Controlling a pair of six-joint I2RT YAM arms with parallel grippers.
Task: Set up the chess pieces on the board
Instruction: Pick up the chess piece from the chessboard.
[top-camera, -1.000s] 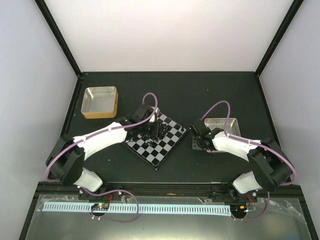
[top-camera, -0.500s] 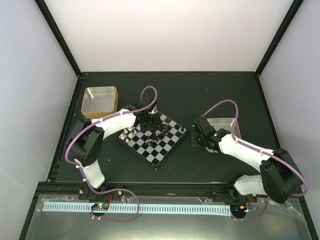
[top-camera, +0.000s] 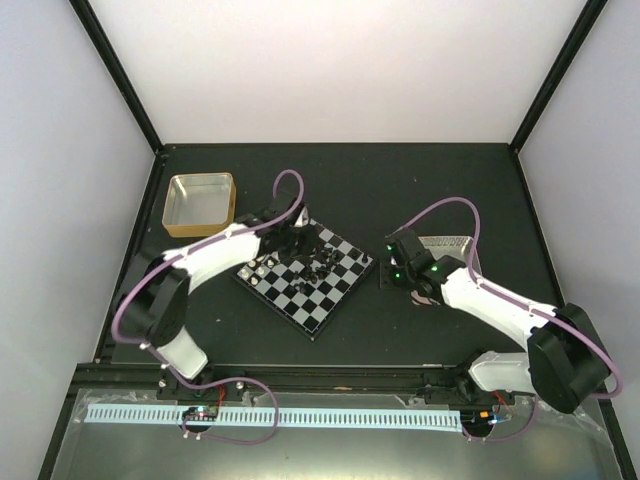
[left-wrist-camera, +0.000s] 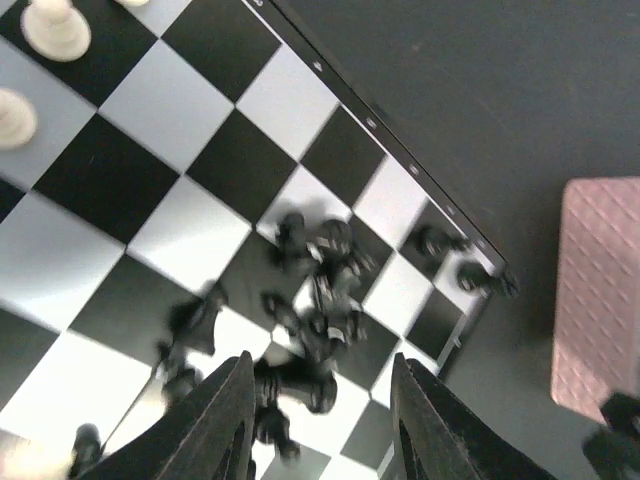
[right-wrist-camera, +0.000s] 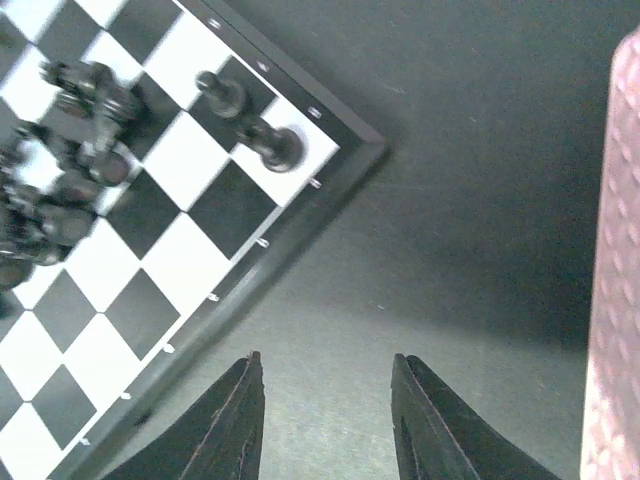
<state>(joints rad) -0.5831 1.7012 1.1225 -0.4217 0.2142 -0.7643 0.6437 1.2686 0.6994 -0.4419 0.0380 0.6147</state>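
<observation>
The board (top-camera: 318, 295) lies tilted at the table's middle. Black chess pieces (top-camera: 318, 262) crowd its far part, and silver-white pieces (top-camera: 257, 268) stand along its left edge. My left gripper (top-camera: 297, 243) hovers open over the black cluster. In the left wrist view its tips (left-wrist-camera: 320, 400) straddle a black piece lying on its side (left-wrist-camera: 297, 385), with the jumbled black pieces (left-wrist-camera: 325, 285) beyond and white pieces (left-wrist-camera: 52, 27) at top left. My right gripper (top-camera: 392, 272) is open and empty over bare table (right-wrist-camera: 325, 400) beside the board's right corner (right-wrist-camera: 355, 150), where two black pieces (right-wrist-camera: 270, 145) stand.
A gold-rimmed tray (top-camera: 200, 203) sits at the back left. A pink-rimmed tray (top-camera: 445, 246) sits behind the right gripper; it also shows in the left wrist view (left-wrist-camera: 600, 300) and the right wrist view (right-wrist-camera: 618, 250). Black frame posts bound the table.
The left gripper has shifted back-left over the board. The right arm has drawn back a little from the board's corner.
</observation>
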